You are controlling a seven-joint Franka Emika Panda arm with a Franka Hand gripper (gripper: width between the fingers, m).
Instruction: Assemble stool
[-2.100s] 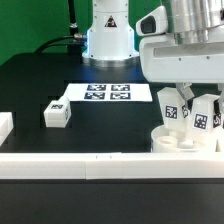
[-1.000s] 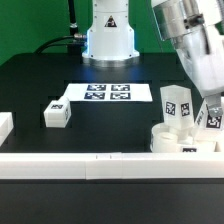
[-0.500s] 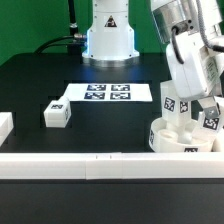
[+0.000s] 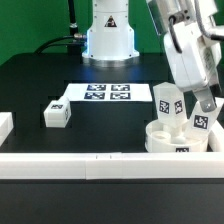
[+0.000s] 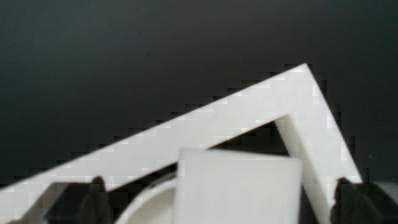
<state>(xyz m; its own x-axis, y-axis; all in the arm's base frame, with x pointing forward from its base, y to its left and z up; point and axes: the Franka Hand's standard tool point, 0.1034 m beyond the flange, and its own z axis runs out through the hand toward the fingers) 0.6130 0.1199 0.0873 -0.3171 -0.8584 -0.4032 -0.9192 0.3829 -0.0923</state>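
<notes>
- Stool (image 4: 178,135), white plastic and part-built. Its round thick white disc seat (image 4: 168,145) lies flat on the black worktop (image 4: 30,95) at the exterior view's right, close against the long white border rail (image 4: 90,165) at the front.
- The wrist view shows two rails meeting in a corner just beyond the seat. We judge that this corner acts as a stop, though the seat can still slide and turn while legs are fitted.
- Two short blocky white legs stand on the seat, each with a black-and-white square tag.
  - The freestanding leg (image 4: 167,103) is toward the exterior view's left and leans slightly.
  - The leg under the claw (image 4: 201,122) is toward the right.
- We cannot confirm from either view how deeply either leg sits in its socket.
- The dark two-finger claw (image 5: 214,196) hangs over the right-hand leg. In the wrist view its fingertips (image 5: 80,197) are spread to either side of the white block, with a dark gap on each side. We record the claw as apart and straddling the leg, not clamped on it.
- We judge the step in hand to be the seating of this second leg.
- A third, loose leg (image 4: 56,114) lies on the worktop, well apart toward the exterior view's left and not yet fitted.
- The marker board (image 4: 107,93) lies flat behind it and plays no part.
</notes>
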